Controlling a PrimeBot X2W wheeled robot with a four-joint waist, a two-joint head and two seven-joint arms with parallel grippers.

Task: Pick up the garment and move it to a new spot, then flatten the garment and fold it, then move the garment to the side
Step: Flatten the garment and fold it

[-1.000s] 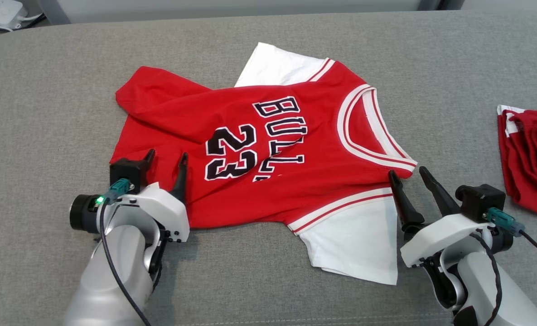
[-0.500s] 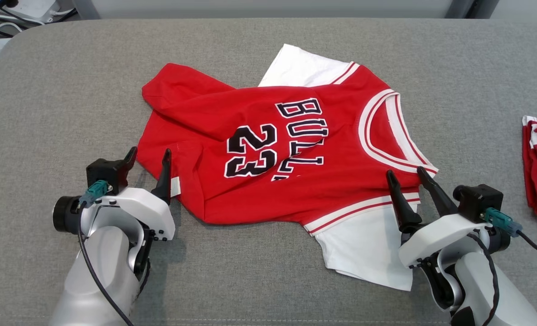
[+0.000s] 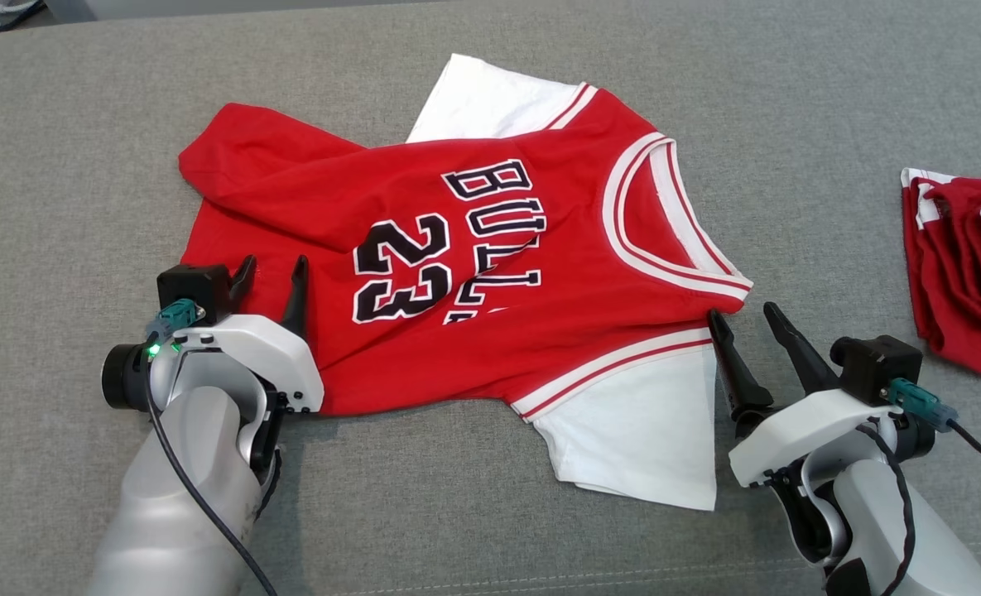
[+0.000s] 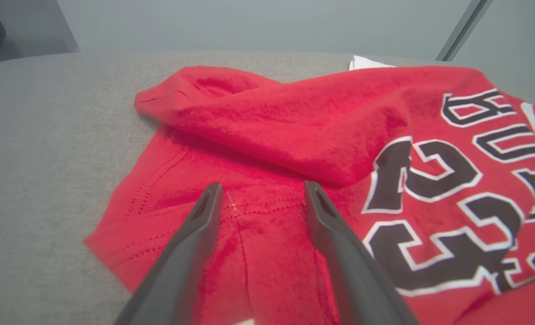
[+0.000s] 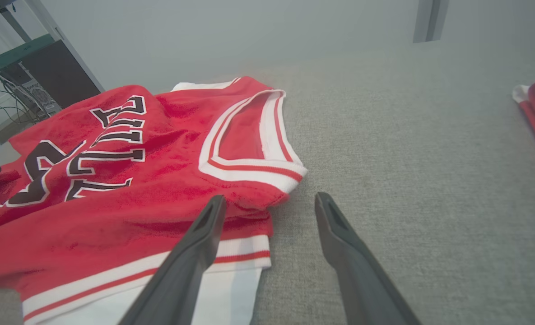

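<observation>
garment [image 3: 308, 190] being left crumpled on counter [image 3: 829, 124] | left hand [image 3: 274, 263] being held wide over hem, right hand [image 3: 741, 311] wide beside shoulder (nothing gripped) | opposite ends apparently being targeted for flattening

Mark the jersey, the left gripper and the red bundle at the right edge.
jersey [image 3: 424, 356]: head view, plain red cloth below the number.
left gripper [image 3: 273, 263]: head view, midway between its fingertips, over the jersey's hem.
red bundle [image 3: 966, 281]: head view, its bunched red folds.
</observation>
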